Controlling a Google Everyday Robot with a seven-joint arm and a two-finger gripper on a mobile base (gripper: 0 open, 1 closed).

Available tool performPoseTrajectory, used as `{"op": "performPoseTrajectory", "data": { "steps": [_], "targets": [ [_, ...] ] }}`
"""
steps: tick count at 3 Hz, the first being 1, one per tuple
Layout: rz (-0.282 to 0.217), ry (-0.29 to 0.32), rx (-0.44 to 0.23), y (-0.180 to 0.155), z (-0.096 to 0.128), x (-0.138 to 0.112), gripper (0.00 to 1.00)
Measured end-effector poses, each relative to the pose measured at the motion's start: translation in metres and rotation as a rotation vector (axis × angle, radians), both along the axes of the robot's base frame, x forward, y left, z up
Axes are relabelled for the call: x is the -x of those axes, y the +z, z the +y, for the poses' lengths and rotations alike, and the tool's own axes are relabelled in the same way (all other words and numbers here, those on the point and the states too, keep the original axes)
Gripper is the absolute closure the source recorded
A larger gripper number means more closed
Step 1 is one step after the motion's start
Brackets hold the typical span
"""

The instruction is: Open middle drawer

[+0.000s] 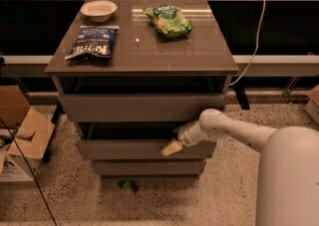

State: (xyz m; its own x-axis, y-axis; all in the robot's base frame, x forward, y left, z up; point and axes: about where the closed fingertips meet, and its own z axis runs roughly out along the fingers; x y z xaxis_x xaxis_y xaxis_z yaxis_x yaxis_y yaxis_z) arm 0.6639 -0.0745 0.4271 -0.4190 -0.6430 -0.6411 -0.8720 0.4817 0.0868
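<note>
The gripper [171,147] sits at the top edge of the middle drawer [124,149], right of its centre; I cannot tell whether the jaws are wide or narrow. The drawer lies between two similar fronts under the table [149,56] and seems only a little out. I judge the pull is not gripped, and next it needs a straight, level draw toward the robot.

My gripper [172,146] sits at the top edge of the middle drawer [124,149], covering part of it; the recess above is dark, contents indeterminate. The robot body [289,180] and cardboard box [20,135] are cut off at the edges.
</note>
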Motion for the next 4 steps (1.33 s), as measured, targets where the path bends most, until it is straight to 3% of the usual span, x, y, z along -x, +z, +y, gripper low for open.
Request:
{"op": "performPoseTrajectory", "data": {
  "steps": [2,4],
  "targets": [
    [0.042,0.029,0.11,-0.005,-0.018,0.032,0.0],
    [0.152,0.087,0.316,-0.018,-0.034,0.071,0.41]
  ]
}}
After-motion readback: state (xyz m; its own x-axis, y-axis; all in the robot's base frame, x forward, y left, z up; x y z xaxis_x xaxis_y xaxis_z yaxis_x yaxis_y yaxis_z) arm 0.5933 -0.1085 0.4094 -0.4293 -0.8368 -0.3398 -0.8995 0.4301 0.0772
